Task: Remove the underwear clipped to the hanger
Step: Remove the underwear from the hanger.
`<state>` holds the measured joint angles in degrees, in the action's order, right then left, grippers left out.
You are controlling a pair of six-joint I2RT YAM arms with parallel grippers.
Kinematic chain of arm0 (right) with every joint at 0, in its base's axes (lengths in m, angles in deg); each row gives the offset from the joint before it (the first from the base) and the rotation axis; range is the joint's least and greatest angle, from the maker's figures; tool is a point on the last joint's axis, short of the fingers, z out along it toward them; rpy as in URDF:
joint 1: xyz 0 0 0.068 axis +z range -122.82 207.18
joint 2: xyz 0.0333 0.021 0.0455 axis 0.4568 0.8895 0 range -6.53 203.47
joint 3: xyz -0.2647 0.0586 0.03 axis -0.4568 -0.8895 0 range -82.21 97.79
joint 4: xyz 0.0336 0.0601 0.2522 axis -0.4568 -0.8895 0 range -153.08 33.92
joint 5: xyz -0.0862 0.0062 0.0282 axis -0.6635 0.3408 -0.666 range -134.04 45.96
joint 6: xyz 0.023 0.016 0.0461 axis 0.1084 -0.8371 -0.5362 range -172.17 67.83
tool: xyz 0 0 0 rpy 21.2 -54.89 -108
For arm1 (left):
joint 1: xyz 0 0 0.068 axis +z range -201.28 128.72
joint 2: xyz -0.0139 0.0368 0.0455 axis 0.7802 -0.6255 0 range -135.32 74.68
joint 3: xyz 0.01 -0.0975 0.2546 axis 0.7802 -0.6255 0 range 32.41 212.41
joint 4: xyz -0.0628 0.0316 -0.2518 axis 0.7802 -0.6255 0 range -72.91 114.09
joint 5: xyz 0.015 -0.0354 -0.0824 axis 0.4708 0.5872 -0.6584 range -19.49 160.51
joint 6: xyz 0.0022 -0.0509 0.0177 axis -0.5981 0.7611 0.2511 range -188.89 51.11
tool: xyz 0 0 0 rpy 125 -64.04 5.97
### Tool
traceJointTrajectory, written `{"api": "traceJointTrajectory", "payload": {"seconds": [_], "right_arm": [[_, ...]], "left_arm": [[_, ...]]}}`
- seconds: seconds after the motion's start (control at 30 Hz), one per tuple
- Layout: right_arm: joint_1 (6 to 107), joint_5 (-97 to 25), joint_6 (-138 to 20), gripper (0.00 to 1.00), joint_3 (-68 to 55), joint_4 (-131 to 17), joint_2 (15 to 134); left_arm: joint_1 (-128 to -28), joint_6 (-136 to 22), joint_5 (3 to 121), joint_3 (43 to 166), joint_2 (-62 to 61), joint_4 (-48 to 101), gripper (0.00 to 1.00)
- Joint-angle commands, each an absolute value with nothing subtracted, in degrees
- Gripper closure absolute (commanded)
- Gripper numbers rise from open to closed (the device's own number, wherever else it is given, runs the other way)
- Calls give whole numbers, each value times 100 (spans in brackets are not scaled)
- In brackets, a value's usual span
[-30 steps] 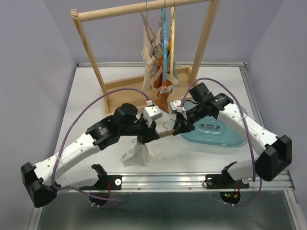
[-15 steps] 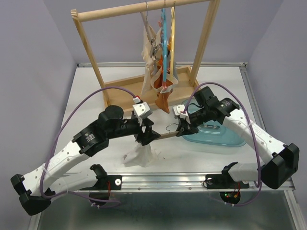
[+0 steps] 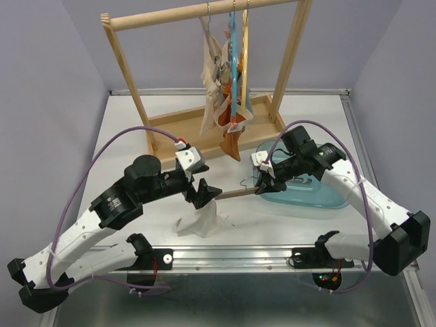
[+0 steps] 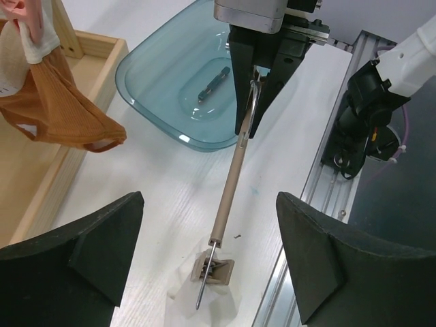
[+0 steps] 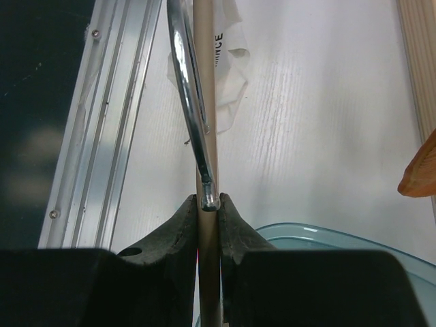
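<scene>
Wooden rack (image 3: 129, 75), 12 o'clock, carrying hanging underwear (image 3: 221, 102). Blue tub (image 3: 306, 196), 3 o'clock. Right gripper (image 3: 261, 184) clamped on hanger (image 4: 228, 197), pointing toward 9. Left gripper (image 3: 208, 192) spread wide above white underwear (image 3: 197, 221), 6 o'clock.

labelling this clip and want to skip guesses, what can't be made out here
- Left wrist view: whether the small clip on the tan hanger bar grips the white cloth garment, too small.
- Left wrist view: what the dark item in the translucent blue plastic tub is, too small.
- Top view: how many bunched garments hang on the wooden rack, hooks cut by upper edge.
</scene>
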<state>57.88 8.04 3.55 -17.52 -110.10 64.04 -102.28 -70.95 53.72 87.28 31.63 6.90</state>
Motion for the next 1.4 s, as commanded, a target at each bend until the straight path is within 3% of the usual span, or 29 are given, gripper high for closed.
{"api": "traceJointTrajectory", "payload": {"seconds": [0.0, 0.57, 0.93, 1.37], "right_arm": [[5716, 826, 408, 100, -1848, -10829, 6185], [5592, 694, 364, 99, -2051, -10715, 5983], [5513, 685, 382, 100, -2077, -10706, 5904], [5487, 826, 399, 100, -2060, -10706, 5825]], "left_arm": [[-10234, -7337, 5592, 8814, 3433, 800, 2], [-10234, -7645, 5882, 8875, 4022, 326, 1], [-10234, -8066, 5469, 8480, 4444, 440, 1], [-10234, -8742, 4713, 7908, 3750, 888, 5]]}}
